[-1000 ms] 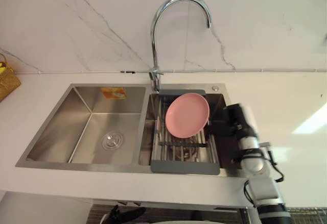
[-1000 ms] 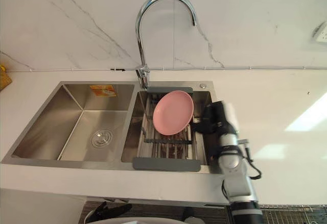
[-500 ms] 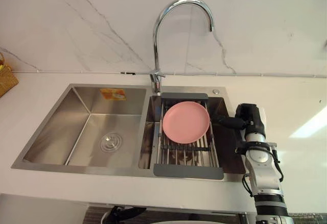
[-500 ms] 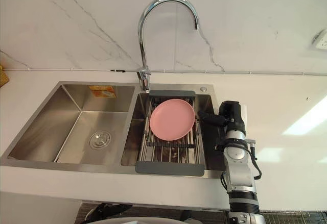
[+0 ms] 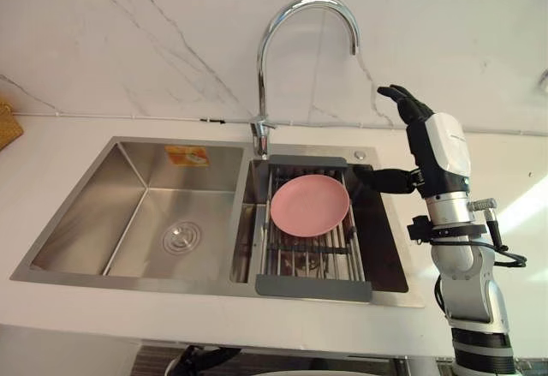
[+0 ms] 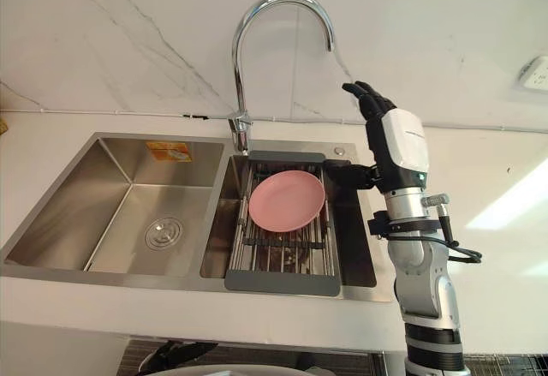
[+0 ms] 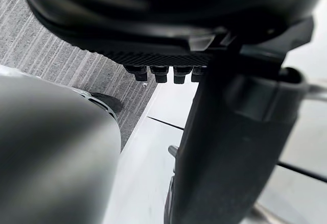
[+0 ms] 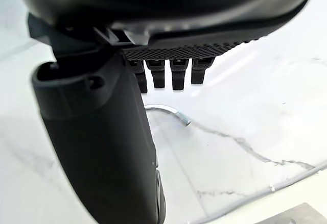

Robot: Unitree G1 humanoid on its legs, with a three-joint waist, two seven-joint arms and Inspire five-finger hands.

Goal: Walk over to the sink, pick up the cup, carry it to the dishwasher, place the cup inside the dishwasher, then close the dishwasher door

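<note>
1. Left eye view: I could not tell where the cup was. The right hand (image 5: pixel 432 149) stood raised above the right edge of the sink (image 5: pixel 94 213), close to the wall (image 5: pixel 128 42) and apart from everything in the basins. The sink was of brushed steel with two rectangular basins, and the left one had a round drain (image 5: pixel 182 239). In the right basin a wire rack (image 5: pixel 312 287) with a dark grey frame carried a round pink plate (image 5: pixel 310 205). A curved chrome faucet (image 5: pixel 264 59) rose behind the divider. The counter (image 5: pixel 51 158) was white and smooth, and the wall was white marble with thin grey veins.
2. Right eye view: the forearm stood almost upright. The fingers (image 6: pixel 366 95) were stretched up toward the wall, and the thumb pointed sideways over the right basin. The hand was open and held nothing.
3. Left wrist view: the left hand (image 7: pixel 225 147) hung with a grey ribbed floor (image 7: pixel 61 66) past it. Its fingers were relaxed and it was empty.
4. Right wrist view: the right hand's straight fingers pointed at the marble wall, and I saw the faucet's tip just past them.
</note>
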